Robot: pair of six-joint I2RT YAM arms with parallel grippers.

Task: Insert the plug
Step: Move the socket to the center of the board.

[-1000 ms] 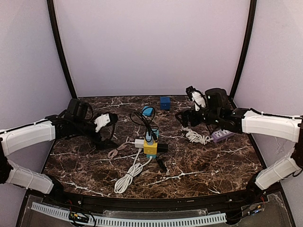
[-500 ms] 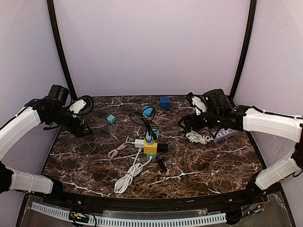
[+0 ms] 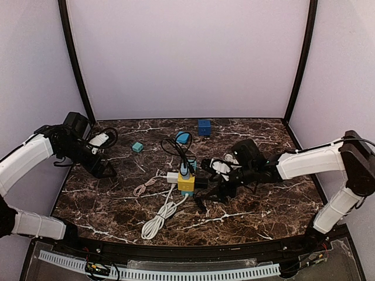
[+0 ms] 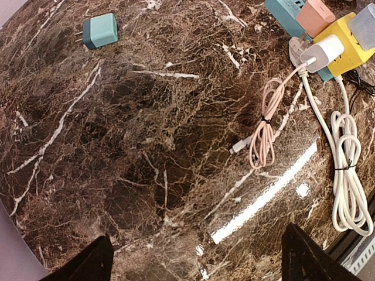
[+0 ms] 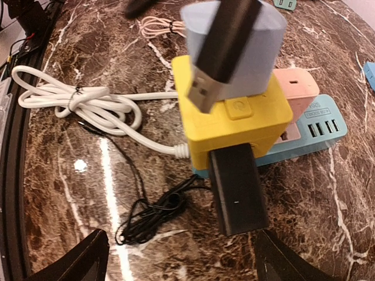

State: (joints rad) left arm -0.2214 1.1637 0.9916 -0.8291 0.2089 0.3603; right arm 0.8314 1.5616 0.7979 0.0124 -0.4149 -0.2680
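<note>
Left arm [image 3: 29,155] sits folded back on the left side, wrist bent, the left gripper [image 3: 104,170] tipped down and inward, its fingers [image 4: 89,264] spread wide with nothing between them. Right arm [image 3: 307,161] lies stretched low from the right toward the middle, right gripper [image 3: 212,181] leading, jaws parted wide and empty, its fingertips [image 5: 82,260] showing at the bottom corners of its wrist view.

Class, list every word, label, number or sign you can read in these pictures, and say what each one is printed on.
What looks like a power symbol: on the button of the yellow socket cube.
A small printed line beside the USB ports of the teal power strip: too small to read.
No other words, brands or numbers can be read in any view.
</note>
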